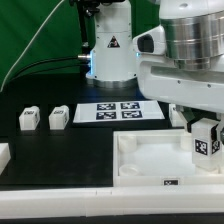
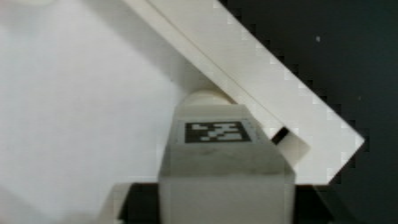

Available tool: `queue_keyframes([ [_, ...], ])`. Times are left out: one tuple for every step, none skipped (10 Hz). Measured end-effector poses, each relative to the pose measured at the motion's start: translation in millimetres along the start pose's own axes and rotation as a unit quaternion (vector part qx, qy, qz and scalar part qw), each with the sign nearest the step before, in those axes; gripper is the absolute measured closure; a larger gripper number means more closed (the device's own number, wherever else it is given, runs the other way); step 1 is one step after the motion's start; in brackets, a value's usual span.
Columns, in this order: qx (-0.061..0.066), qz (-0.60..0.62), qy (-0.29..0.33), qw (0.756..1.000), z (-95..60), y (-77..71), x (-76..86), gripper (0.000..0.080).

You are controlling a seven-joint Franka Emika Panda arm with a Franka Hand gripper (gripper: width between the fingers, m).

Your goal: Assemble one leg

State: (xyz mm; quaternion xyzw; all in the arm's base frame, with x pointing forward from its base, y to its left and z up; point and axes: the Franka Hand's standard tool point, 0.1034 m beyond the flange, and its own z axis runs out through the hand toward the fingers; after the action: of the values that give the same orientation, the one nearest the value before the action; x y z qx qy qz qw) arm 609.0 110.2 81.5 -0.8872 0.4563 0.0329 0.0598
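My gripper (image 1: 207,128) is shut on the leg (image 1: 206,145), a small white block with a black-and-white tag facing the camera. I hold it upright over the corner of the large white tray-like piece (image 1: 150,175) at the exterior view's right. In the wrist view the leg (image 2: 222,160) stands between my dark fingers (image 2: 143,200), its tagged end beside the tray's raised rim (image 2: 249,70). I cannot tell whether the leg touches the tray.
Two more white legs (image 1: 29,118) (image 1: 59,116) stand at the exterior view's left. The marker board (image 1: 120,110) lies behind the tray. Another white block (image 1: 178,116) shows behind my arm. A white part (image 1: 3,155) pokes in at the left edge.
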Motion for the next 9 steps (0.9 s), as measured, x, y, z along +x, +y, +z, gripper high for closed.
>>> queue_keyframes([
  [0.000, 0.047, 0.000, 0.999, 0.3, -0.2, -0.4, 0.0508],
  [0.001, 0.097, -0.001, 0.995, 0.4, -0.2, 0.0, 0.0508],
  [0.002, 0.120, -0.003, 0.993, 0.5, -0.1, 0.1, 0.0508],
  [0.003, 0.145, -0.005, 0.989, 0.5, -0.1, 0.2, 0.0508],
  [0.004, 0.156, -0.007, 0.988, 0.8, -0.3, -0.5, 0.0456],
  [0.003, 0.144, -0.007, 0.990, 1.4, -0.6, -1.4, 0.0320],
  [0.003, 0.125, -0.007, 0.992, 1.6, -0.6, -1.7, 0.0320],
  [0.003, 0.108, -0.007, 0.994, 1.9, -0.6, -2.0, 0.0191],
  [0.002, 0.070, -0.007, 0.997, 3.2, -0.3, -2.3, 0.0158],
])
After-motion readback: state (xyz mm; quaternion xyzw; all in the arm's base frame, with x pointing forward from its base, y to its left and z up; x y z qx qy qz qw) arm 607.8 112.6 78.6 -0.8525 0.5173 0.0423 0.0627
